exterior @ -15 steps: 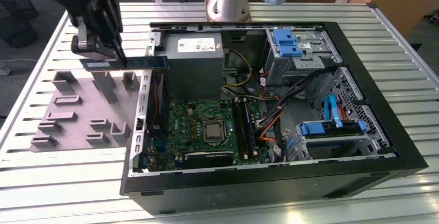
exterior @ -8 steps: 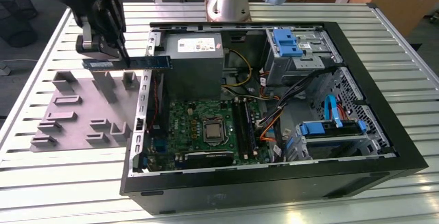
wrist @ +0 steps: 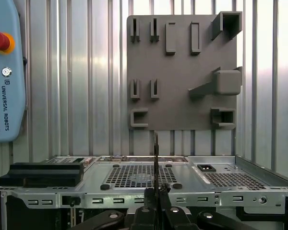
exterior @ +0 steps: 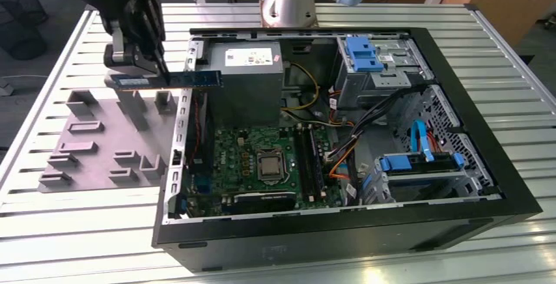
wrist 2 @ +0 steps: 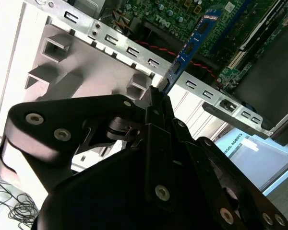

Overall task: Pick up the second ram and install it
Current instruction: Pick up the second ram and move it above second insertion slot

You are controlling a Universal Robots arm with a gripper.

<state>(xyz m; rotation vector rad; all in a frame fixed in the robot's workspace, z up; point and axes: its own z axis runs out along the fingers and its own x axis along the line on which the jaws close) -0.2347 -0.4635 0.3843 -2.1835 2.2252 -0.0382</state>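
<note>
The second ram (exterior: 195,78) is a thin blue-green stick held level in the air. It hangs over the open computer case's wall at the exterior view's left, above the gap between the case and the grey fixture (exterior: 96,134). My gripper (exterior: 137,70) is shut on the stick near its middle. In the second wrist view the ram (wrist 2: 192,43) juts out from between the fingertips (wrist 2: 159,103) toward the motherboard. In the first wrist view the ram (wrist: 156,158) shows edge-on above the gripper (wrist: 156,191).
The open computer case (exterior: 486,167) lies on a slatted metal table (exterior: 52,245). Inside are the motherboard (exterior: 252,160) with long black slots (exterior: 308,160), a power supply (exterior: 247,62), cables and blue drive brackets (exterior: 417,160). A teach pendant (wrist: 7,72) lies beside the fixture (wrist: 182,72).
</note>
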